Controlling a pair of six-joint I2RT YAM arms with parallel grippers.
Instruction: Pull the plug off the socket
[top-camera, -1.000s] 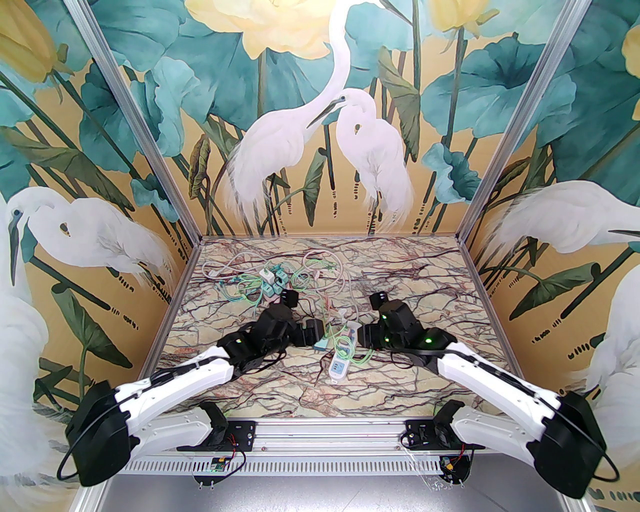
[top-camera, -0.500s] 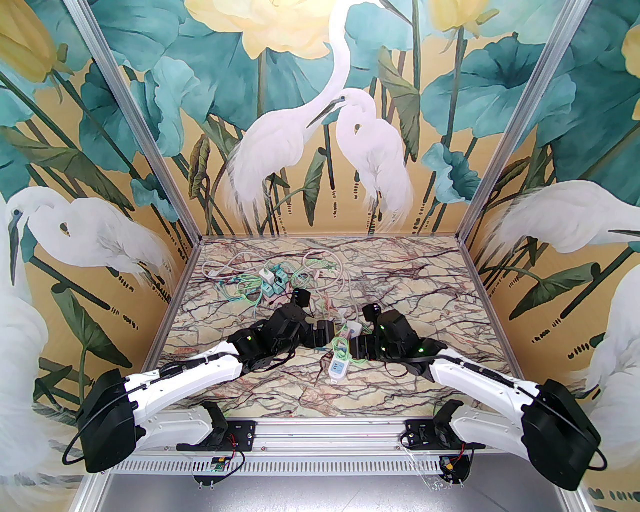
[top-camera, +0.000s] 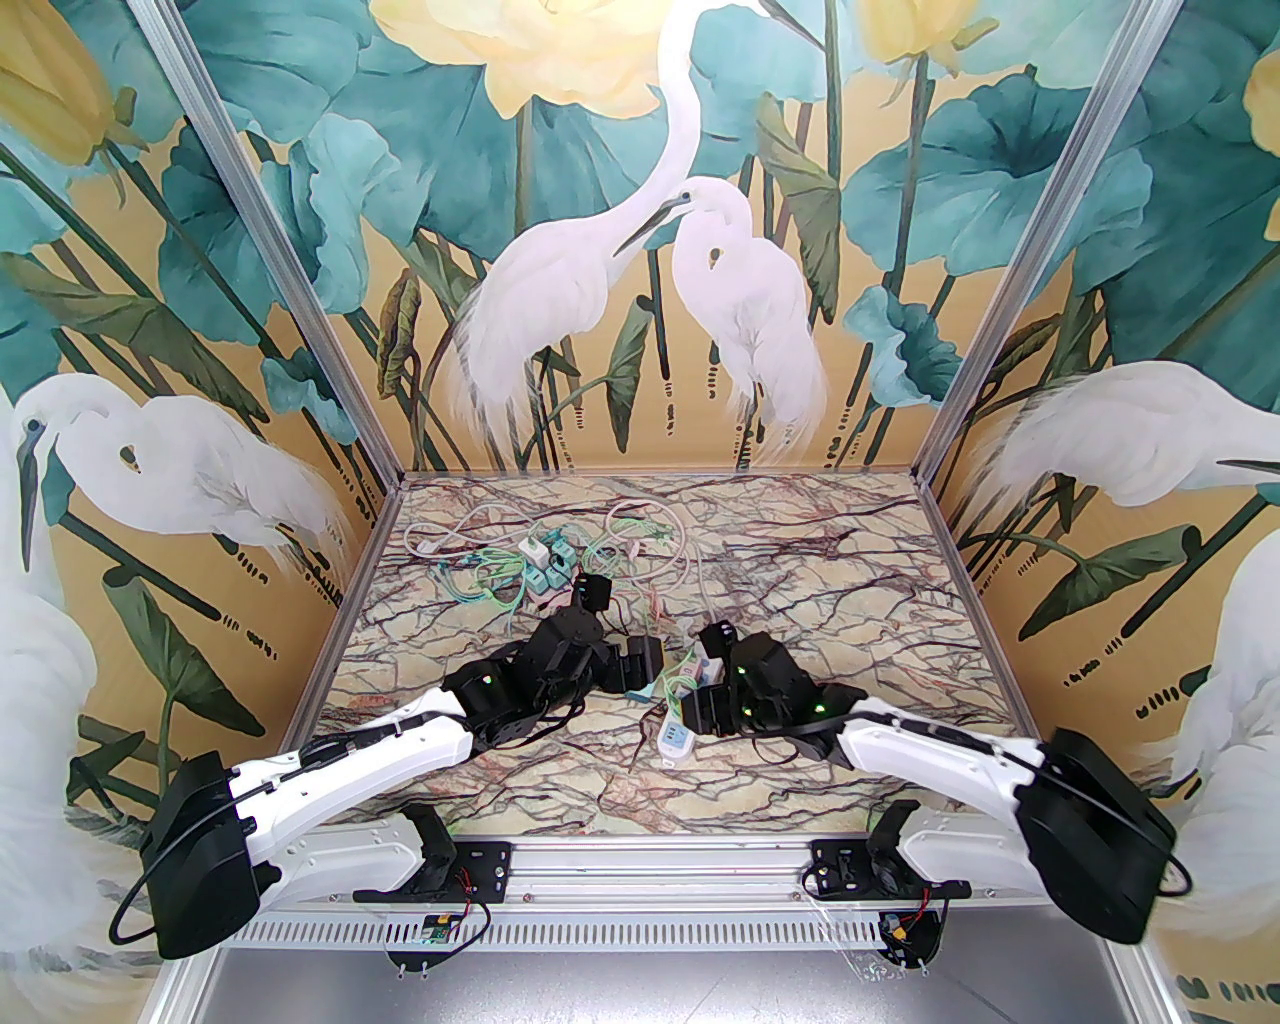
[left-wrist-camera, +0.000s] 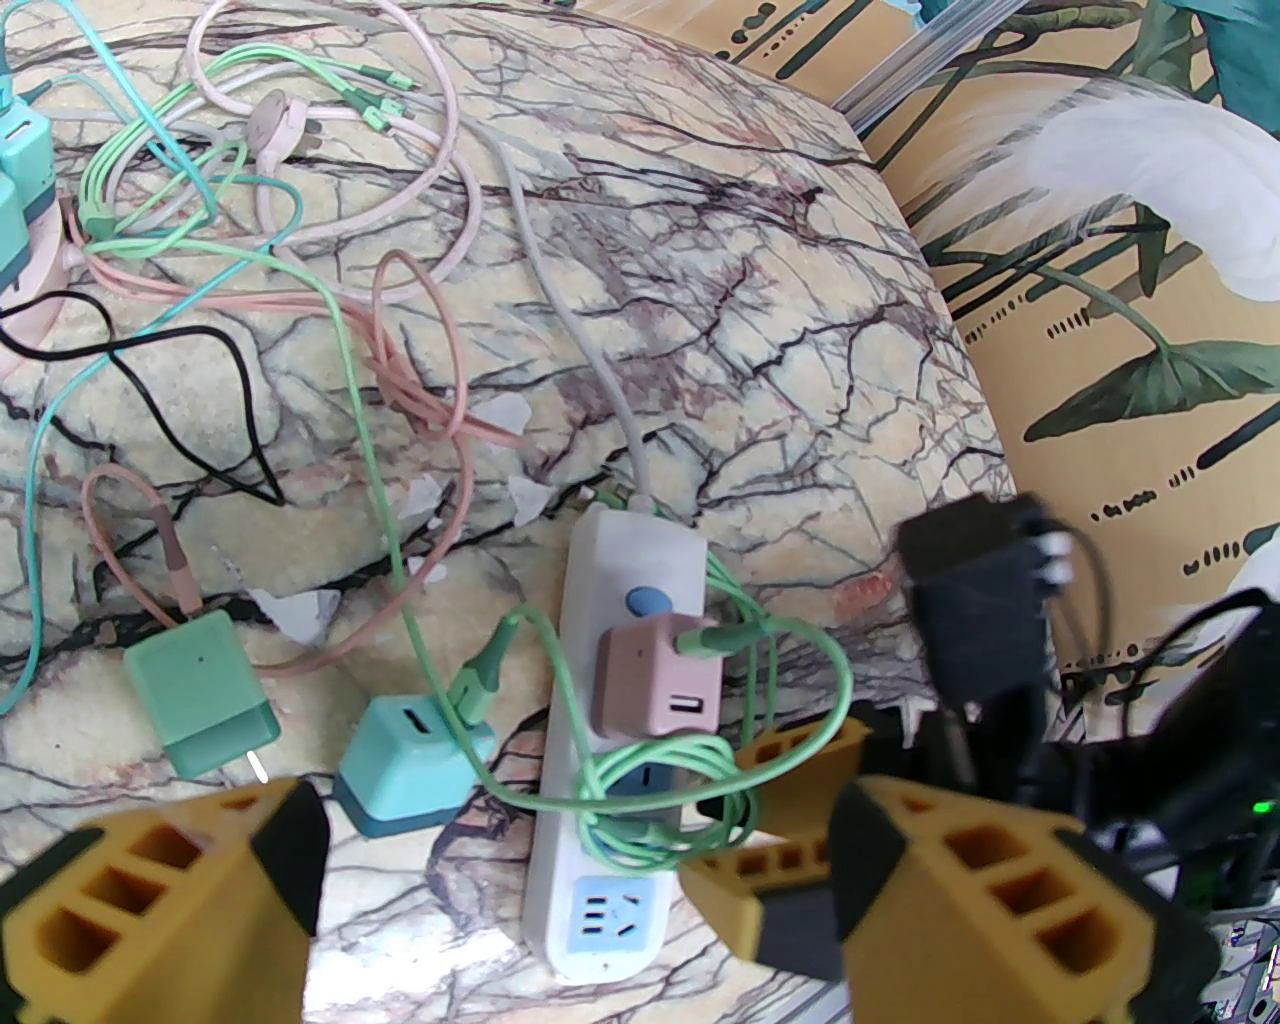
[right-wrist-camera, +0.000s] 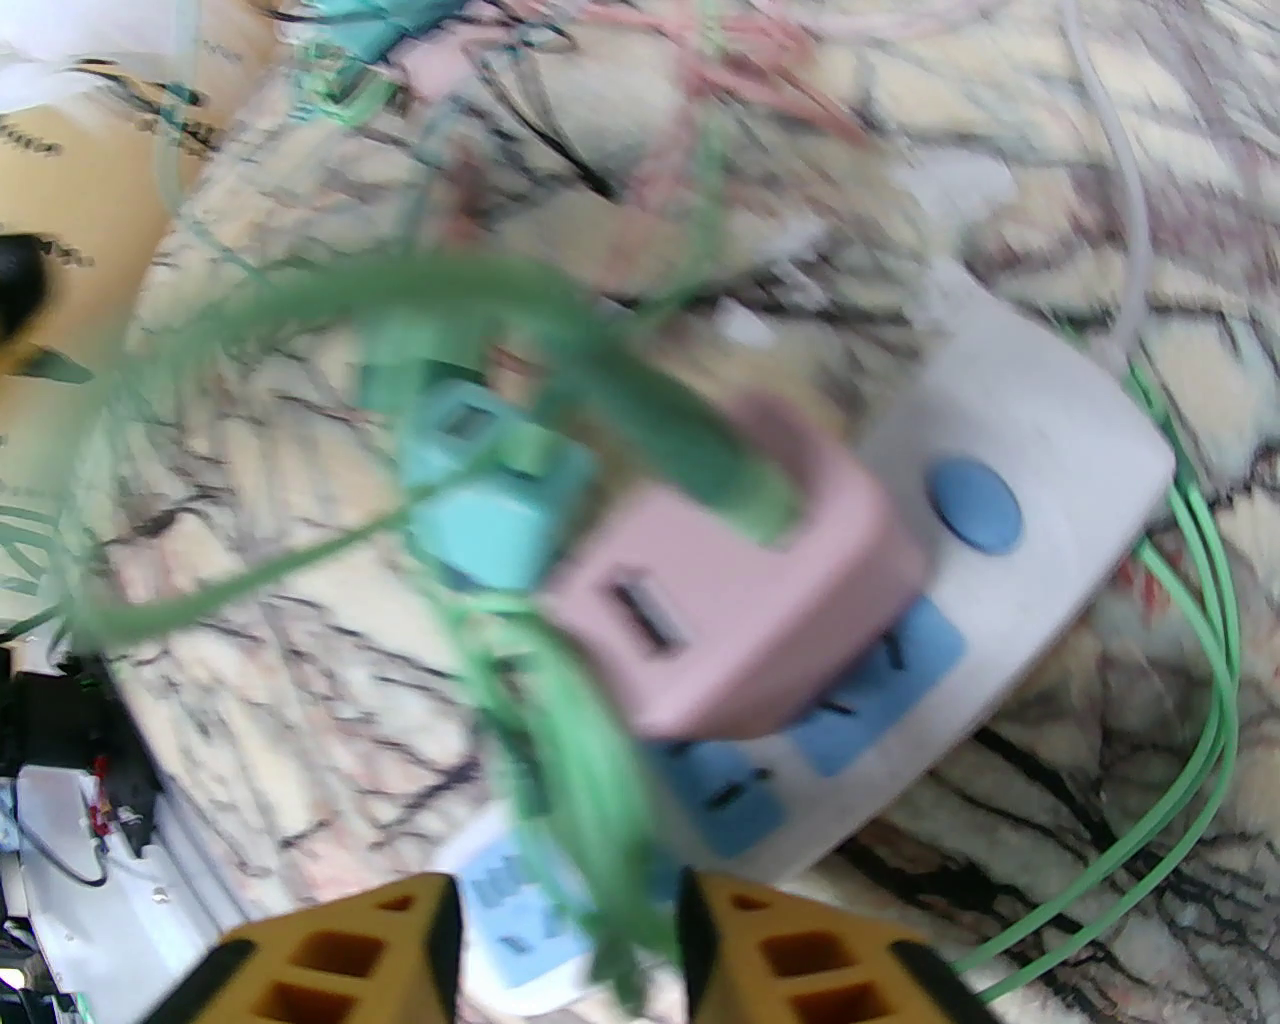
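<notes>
A white power strip (left-wrist-camera: 600, 760) with blue sockets lies mid-table, also in the top view (top-camera: 676, 742). A pink plug (left-wrist-camera: 655, 675) sits in its upper socket beside the blue switch, with a green cable coiled over the strip. My left gripper (left-wrist-camera: 575, 860) hangs open and wide left of the strip's far half. My right gripper (right-wrist-camera: 570, 940) is open just right of the strip, low over its near half, with the green cable loop (right-wrist-camera: 590, 800) between its fingers. The blurred right wrist view has the pink plug (right-wrist-camera: 730, 590) just ahead of them.
A teal charger (left-wrist-camera: 415, 765) and a green charger (left-wrist-camera: 200, 690) lie unplugged left of the strip. The strip's white cord (left-wrist-camera: 590, 350) runs to the back. A tangle of cables and chargers (top-camera: 540, 570) covers the back left. The two wrists stand close together.
My right gripper has moved left and nearer, down onto the strip and the green cable. The left arm swung slightly right, then settled back a little.
</notes>
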